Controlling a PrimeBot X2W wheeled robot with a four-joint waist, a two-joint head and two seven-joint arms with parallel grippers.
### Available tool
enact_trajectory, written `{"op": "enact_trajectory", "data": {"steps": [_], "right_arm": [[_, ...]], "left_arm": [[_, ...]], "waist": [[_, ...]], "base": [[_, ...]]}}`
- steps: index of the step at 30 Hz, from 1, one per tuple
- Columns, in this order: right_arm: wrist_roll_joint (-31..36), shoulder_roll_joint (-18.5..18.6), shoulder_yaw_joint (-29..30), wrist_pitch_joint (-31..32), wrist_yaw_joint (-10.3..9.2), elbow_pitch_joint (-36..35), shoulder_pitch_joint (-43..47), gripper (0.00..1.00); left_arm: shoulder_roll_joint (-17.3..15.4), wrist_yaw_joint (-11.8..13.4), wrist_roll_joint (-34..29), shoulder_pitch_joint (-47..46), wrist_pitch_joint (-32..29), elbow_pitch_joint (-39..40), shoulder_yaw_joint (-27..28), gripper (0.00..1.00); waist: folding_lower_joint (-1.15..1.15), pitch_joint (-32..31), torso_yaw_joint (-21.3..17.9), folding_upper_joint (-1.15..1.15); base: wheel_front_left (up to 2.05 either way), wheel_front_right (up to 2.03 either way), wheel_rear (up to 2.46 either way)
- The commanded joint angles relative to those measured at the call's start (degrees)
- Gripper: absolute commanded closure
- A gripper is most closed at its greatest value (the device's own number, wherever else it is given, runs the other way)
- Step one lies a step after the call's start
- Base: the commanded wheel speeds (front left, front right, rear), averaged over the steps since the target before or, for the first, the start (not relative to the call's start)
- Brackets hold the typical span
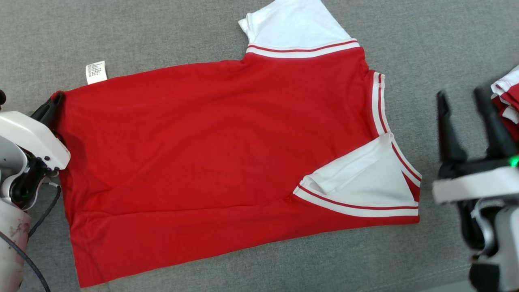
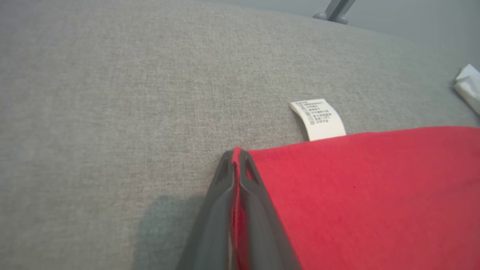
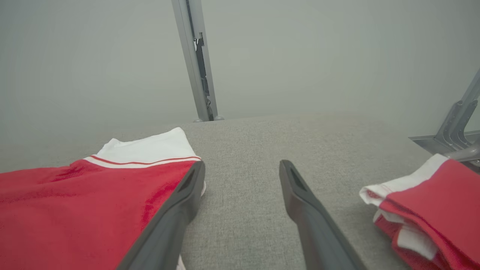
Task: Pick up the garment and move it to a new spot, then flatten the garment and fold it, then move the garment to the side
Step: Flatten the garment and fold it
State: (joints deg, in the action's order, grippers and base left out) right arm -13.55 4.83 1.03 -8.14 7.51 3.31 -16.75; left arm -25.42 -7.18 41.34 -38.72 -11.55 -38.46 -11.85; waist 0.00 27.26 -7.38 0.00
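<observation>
- Lies spread nearly flat as a red short-sleeved jersey garment [image 1: 211, 142] on the grey fabric-covered desk [image 1: 162, 32], across most of the head view, neckline to the right and hem to the left.
- Shows an upper white sleeve [image 1: 296, 24] stretched out past the top edge, joined to the red body by a red-and-white striped band.
- Shows a lower white sleeve [image 1: 365, 182] turned in over the red body, its striped band along the bottom edge.
- Carries a striped neckline [image 1: 379, 101] in white and red down the right-hand edge.
- Bears soft creases across the lower part, near the long bottom edge; looks smooth elsewhere.
- Lets a white care label [image 1: 96, 72] with small print stick out from the upper left edge onto bare desk.
- Grips the garment's upper left corner with the left pincer [image 1: 54, 106], fingers pressed together.
- In the left wrist view, shows a strip of red cloth pinched between the fingers of the left pincer [image 2: 236, 161], with the care label [image 2: 318, 120] just beyond.
- Holds the right pincer [image 1: 462, 97] spread wide over bare desk, gripping nothing, between the neckline and a folded red-and-white pile of cloth [image 1: 509, 93] at the right edge.
- In the right wrist view, puts the garment [image 3: 75, 210] left of the right pincer [image 3: 243, 168] and the folded pile [image 3: 423, 210] right of it; cannot tell whether the left finger touches the cloth.
</observation>
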Motion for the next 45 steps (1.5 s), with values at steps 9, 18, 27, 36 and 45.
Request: {"op": "enact_trajectory", "data": {"steps": [9, 18, 27, 36, 45], "right_arm": [[-6.9, 11.4, -0.1, 6.1, -0.04, 8.6, -21.5, 0.00], [-12.3, 18.5, -12.2, 13.9, -0.04, 27.8, -40.5, 0.00], [-18.4, 21.3, -26.0, 19.2, -0.04, 41.3, -50.8, 0.00], [-24.0, 23.2, -34.3, 21.1, -0.04, 45.5, -54.4, 1.00], [-30.9, 25.2, -37.2, 15.8, -0.04, 42.1, -57.6, 1.00]], "left_arm": [[1.4, -0.4, 0.4, -3.3, 0.5, 1.7, -5.0, 1.00], [6.2, -0.3, 1.9, -9.8, 1.9, 3.5, -13.3, 1.00], [9.4, -0.3, 5.5, -15.7, 5.2, 3.0, -22.1, 1.00], [8.9, -0.3, 9.1, -18.1, 7.6, 0.9, -27.2, 1.00], [6.1, -0.3, 14.7, -19.2, 9.8, 2.1, -28.7, 1.00]], "waist": [[0.00, 1.1, 4.0, 0.00], [0.00, 4.6, 13.2, 0.00], [0.00, 9.2, 20.2, 0.00], [0.00, 10.9, 20.8, 0.00], [0.00, 8.4, 19.0, 0.00]], "base": [[0.00, 0.00, 0.00], [0.00, 0.00, 0.00], [0.00, 0.00, 0.00], [0.00, 0.00, 0.00], [0.00, 0.00, 0.00]]}}
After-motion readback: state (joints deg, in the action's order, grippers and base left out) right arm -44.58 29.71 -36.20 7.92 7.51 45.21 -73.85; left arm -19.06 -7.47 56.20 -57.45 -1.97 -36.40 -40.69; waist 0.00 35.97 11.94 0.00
